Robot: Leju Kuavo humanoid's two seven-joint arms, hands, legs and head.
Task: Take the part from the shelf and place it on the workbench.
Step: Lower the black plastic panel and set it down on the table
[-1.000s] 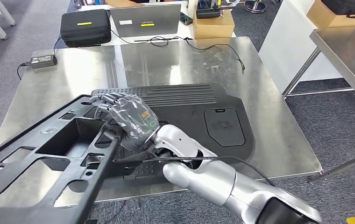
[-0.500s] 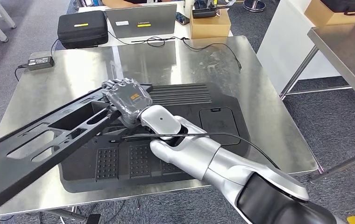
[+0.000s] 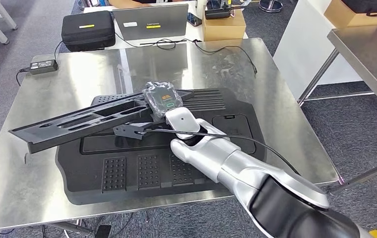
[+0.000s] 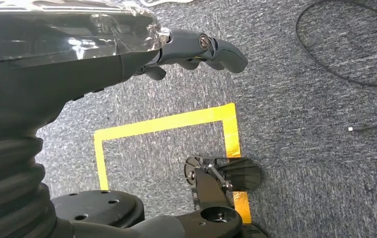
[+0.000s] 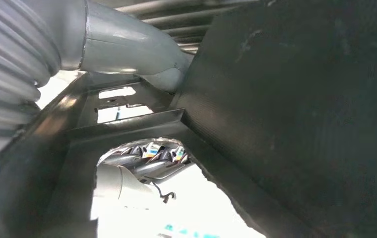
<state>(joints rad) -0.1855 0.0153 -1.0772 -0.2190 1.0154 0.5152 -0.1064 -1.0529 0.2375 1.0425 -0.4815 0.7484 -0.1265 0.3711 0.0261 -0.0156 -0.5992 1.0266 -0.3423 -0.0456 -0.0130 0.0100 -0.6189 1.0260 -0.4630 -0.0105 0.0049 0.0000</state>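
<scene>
A long black openwork plastic part (image 3: pixel 77 121) slants low over the steel workbench (image 3: pixel 216 64), its far end gripped by my right hand (image 3: pixel 161 99). Its free end reaches toward the table's left side. Under it a big black ribbed panel (image 3: pixel 201 148) lies flat on the bench. In the right wrist view the grey thumb (image 5: pixel 127 47) presses the part's (image 5: pixel 276 124) edge and darker fingers (image 5: pixel 147 153) show through an opening in it. My left hand (image 4: pixel 196 47) hangs beside my body over grey carpet, holding nothing, its fingers loosely apart.
At the bench's far edge stand a black case (image 3: pixel 88 29), a laptop (image 3: pixel 152 21) and a cardboard box (image 3: pixel 223 25). A power adapter (image 3: pixel 42 63) and a thin cable (image 3: pixel 226 49) lie on the steel. Another steel table (image 3: pixel 370 49) stands to the right.
My right hand has carried the part away from me and down: it was raised close to the camera, and it now lies low and nearly flat over the black panel.
</scene>
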